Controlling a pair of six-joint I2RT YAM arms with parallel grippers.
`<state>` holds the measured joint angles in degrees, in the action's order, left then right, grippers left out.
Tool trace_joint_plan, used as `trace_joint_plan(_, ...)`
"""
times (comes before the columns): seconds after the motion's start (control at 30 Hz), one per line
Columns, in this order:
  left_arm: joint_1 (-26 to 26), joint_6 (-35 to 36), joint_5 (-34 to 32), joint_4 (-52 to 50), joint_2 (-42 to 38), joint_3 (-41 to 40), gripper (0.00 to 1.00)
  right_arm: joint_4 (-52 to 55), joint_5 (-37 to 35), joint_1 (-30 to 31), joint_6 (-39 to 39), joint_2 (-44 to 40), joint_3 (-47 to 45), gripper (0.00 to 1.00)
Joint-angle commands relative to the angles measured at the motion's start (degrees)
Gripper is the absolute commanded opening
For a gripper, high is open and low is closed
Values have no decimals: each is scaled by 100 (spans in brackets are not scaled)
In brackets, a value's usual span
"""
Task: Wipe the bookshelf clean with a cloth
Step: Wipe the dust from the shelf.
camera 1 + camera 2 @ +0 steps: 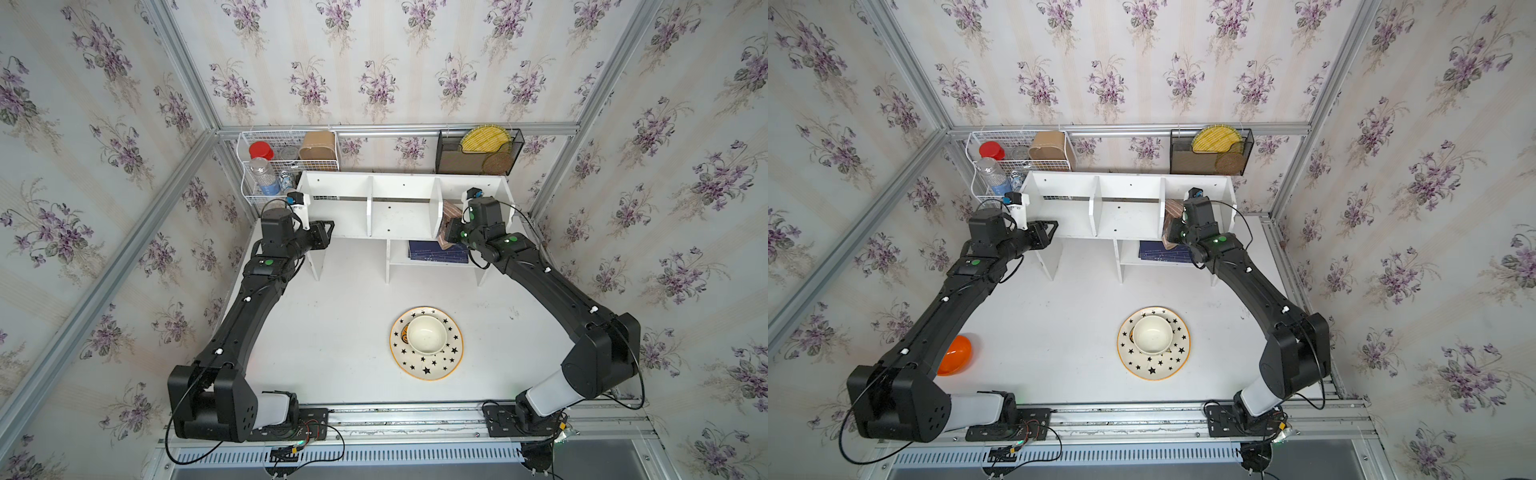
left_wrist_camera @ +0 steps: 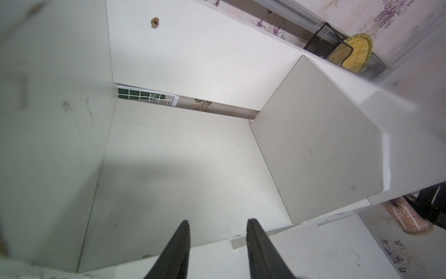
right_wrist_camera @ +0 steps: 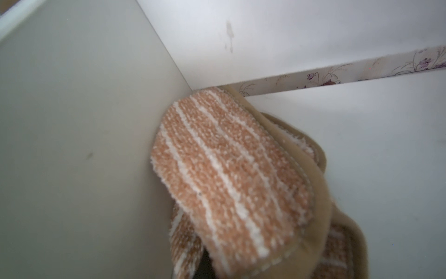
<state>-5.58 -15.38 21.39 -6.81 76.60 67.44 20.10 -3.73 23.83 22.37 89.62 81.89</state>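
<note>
The cloth (image 3: 229, 174) touches a bookshelf (image 1: 399, 220) divider (image 1: 435, 205); book (image 1: 432, 251) below, plate (image 1: 426, 368) nearby.

L arm (image 1: 249, 307), R arm (image 1: 552, 286) extended fwd, L fingers (image 2: 179, 244) parted, empty, R fingers (image 1: 449, 232) clamped on cloth (image 3: 224, 174)

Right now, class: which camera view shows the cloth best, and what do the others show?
The right wrist view: the cloth fills it, stripes sharp, against the bookshelf divider. In both top views the cloth is a small brown patch; the left wrist view catches one end.
</note>
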Motion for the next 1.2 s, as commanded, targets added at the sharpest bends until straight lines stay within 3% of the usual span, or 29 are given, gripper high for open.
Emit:
trace_joint_plan(0.0, 4, -69, 50, 378, -64, -59, 41, 720, -771, -79, -58, -100, 155, 0)
trace_joint_plan(0.23, 8, 78, -54, 368, -51, -119, 41, 1104, -1205, -623, -413, 64, 659, 0)
trace_joint_plan(0.33, 25, 56, -381, 267, -12, -125, 42, 1141, -951, -619, -538, 329, 961, 0)
trace_joint_plan(0.43, 95, -40, -302, 291, 38, -120, 39, 990, -472, -506, -592, 473, 1100, 0)
trace_joint_plan(0.57, 118, -97, -123, 363, 66, -125, 32, 957, -353, -181, -596, 627, 1224, 0)
trace_joint_plan(0.73, 208, -178, -117, 427, 70, -176, 35, 850, -459, -182, -454, 475, 864, 0)
trace_joint_plan(0.97, 653, -620, 589, 806, 89, -259, 47, 1079, -843, -573, -572, 248, 619, 0)
trace_joint_plan(1.17, 787, -913, 1405, 1391, 213, -339, 42, 1163, -874, -621, -723, 334, 907, 0)
